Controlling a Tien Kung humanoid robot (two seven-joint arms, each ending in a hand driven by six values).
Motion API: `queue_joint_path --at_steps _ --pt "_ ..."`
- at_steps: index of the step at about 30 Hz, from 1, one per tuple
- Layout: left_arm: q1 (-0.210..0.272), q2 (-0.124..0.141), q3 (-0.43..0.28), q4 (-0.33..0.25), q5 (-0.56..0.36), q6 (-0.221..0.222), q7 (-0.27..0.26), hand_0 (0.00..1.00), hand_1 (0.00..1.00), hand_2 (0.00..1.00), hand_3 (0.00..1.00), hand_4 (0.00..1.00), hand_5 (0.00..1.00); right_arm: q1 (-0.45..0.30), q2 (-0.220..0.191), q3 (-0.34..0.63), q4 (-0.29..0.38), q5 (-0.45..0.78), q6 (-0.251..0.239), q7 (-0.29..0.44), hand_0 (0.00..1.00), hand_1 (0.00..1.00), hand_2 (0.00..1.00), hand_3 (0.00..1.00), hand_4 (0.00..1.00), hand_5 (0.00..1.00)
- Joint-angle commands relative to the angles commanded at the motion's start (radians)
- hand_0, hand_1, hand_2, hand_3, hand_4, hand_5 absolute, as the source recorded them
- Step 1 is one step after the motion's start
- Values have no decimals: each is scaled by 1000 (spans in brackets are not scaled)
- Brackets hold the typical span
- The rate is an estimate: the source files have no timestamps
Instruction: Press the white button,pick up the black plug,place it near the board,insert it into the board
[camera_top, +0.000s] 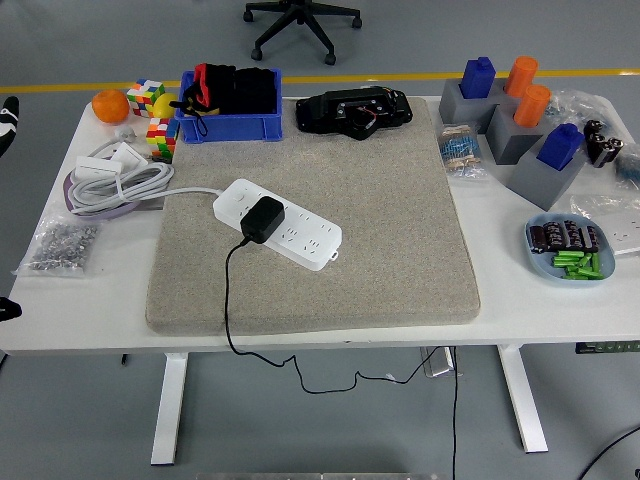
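A white power strip (290, 228) lies slantwise on the grey felt mat (380, 200), its white cable running left to a coil (115, 185). A black plug (263, 218) sits in the strip near its left end. Its black cord (228, 300) runs over the mat's front edge and hangs below the table. I cannot make out the strip's white button. Only small black parts of my left arm show at the left edge, one high (8, 115) and one low (6, 308), far from the strip. My right arm is out of view.
A blue bin (230, 125) with black items and a black device (352, 108) stand at the back. Colour cubes (155, 112) and an orange (110, 105) sit back left, a bag of screws (60, 245) left. Grey blocks with pegs (520, 130) and a blue dish (570, 252) are on the right.
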Motion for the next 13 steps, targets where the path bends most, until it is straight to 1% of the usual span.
queue_joint_path --at_steps 8,13 --pt "-4 1 6 -1 -9 -3 -10 864 844 811 766 762 455 1 1 4 0 -2 -1 0 592 582 641 554 638 385" --pt "-4 -1 10 0 -25 17 -46 849 822 787 760 759 447 0 3 0 -1 -3 -1 2 593 581 641 553 638 384"
